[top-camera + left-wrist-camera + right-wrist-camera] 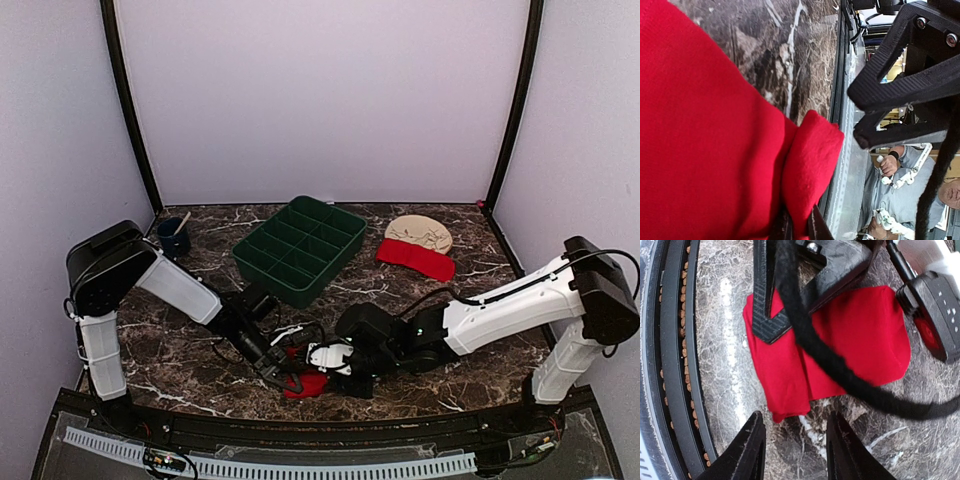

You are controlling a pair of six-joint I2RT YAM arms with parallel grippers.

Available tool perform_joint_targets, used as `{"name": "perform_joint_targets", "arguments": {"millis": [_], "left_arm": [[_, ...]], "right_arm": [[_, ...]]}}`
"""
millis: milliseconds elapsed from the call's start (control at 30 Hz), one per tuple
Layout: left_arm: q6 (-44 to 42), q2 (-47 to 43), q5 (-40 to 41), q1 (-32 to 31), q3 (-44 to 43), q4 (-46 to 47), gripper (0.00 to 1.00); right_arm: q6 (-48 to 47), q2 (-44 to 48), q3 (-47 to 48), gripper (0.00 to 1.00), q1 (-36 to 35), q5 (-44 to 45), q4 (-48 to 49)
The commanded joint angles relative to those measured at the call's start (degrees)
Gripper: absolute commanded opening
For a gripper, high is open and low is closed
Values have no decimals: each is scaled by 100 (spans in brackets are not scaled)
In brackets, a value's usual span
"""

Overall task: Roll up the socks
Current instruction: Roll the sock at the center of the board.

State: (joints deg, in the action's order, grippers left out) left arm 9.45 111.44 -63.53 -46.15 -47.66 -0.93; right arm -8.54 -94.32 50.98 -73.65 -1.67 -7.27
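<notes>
Red cloth lies bunched on the marble table [470, 275] at its near edge, between the two claws. This is the sock [305, 384] in hand, folded into a short, thick wad. (Whether one sock or two are wrapped in it cannot be told.)

A fold at its edge is pinched by the left claw [799, 227], whose fingers are seen closed tight on the fabric in the left wrist view. The grip seems to be placed there so that the loose end is pinned and the wad cannot spring open.

The right claw [796, 416] is held low just beside the wad. Its fingers are apart, with only bare marble and the wad's edge between them, and nothing is gripped. It is judged to be set for a bite on the near flap, so that the cloth can be turned over while the other side is pinned.

A black cable [840, 370] hangs above the wad, close to the camera, in the right wrist view. It could be snagged if the cloth is lifted.

The other sock [415, 258] lies flat at the far right, well apart from the work. It is touched from behind by a beige cloth [418, 231] and lies near the green tray [265, 278].

From this the task is judged partly done: one wad is formed but not yet let go, and one piece is untouched.
</notes>
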Motion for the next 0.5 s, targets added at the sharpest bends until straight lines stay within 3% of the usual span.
{"name": "perform_joint_targets", "arguments": {"millis": [0,467], "left_arm": [[-155,69,-272,23,-33,-308,9],[-243,246,-496,45,-119,-435,8]], "right_arm": [[-245,-229,328,39,-92,43,132],[-351,-431,470,39,-226,-336,-11]]}}
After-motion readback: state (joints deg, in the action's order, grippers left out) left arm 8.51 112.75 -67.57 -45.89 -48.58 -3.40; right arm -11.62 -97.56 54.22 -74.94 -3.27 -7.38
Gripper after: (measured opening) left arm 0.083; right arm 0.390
